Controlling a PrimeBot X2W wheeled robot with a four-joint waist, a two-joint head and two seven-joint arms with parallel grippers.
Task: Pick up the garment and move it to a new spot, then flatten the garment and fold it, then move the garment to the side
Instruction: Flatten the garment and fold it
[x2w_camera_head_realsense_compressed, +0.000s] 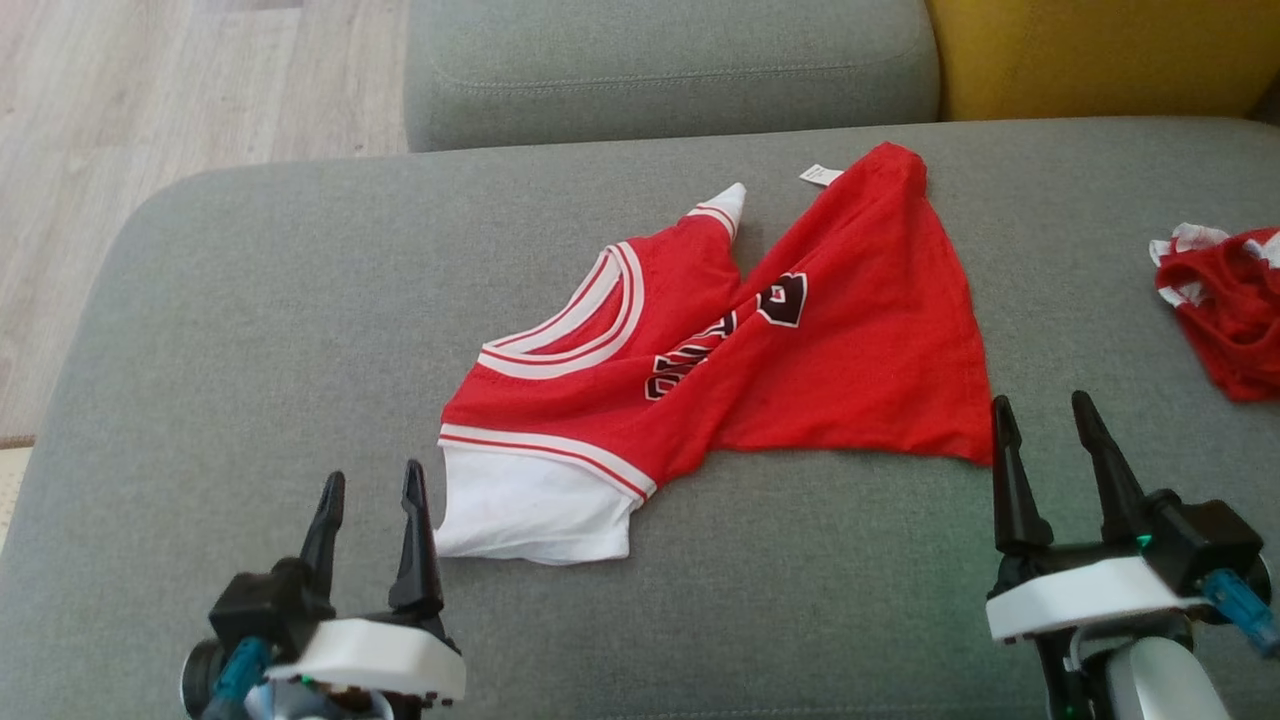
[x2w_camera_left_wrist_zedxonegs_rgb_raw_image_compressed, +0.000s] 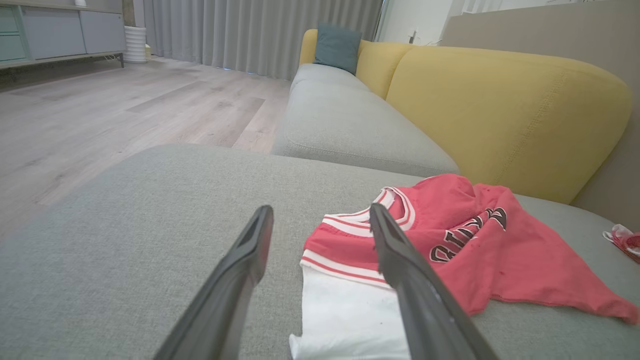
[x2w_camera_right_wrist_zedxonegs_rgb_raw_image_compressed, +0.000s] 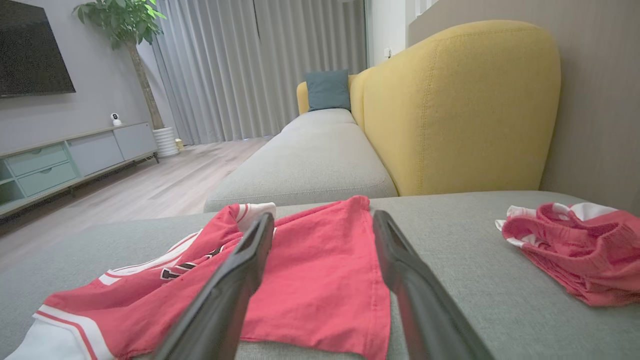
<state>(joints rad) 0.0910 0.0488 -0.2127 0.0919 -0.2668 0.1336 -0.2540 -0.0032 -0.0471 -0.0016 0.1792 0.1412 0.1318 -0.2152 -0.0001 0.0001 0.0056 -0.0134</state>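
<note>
- Finding the garment (x2w_camera_head_realsense_compressed: 720, 350) lying twisted mid-sofa (x2w_camera_head_realsense_compressed: 250, 350), white end nearest the robot.
- Hovering the left gripper (x2w_camera_head_realsense_compressed: 373, 478) just beside that white end, jaws gaping, gripping nothing.
- Hovering the right gripper (x2w_camera_head_realsense_compressed: 1042, 405) by the red hem corner, jaws likewise gaping, empty.
- Noting a red bundle (x2w_camera_head_realsense_compressed: 1225, 310) lying well apart, rightward.
</note>
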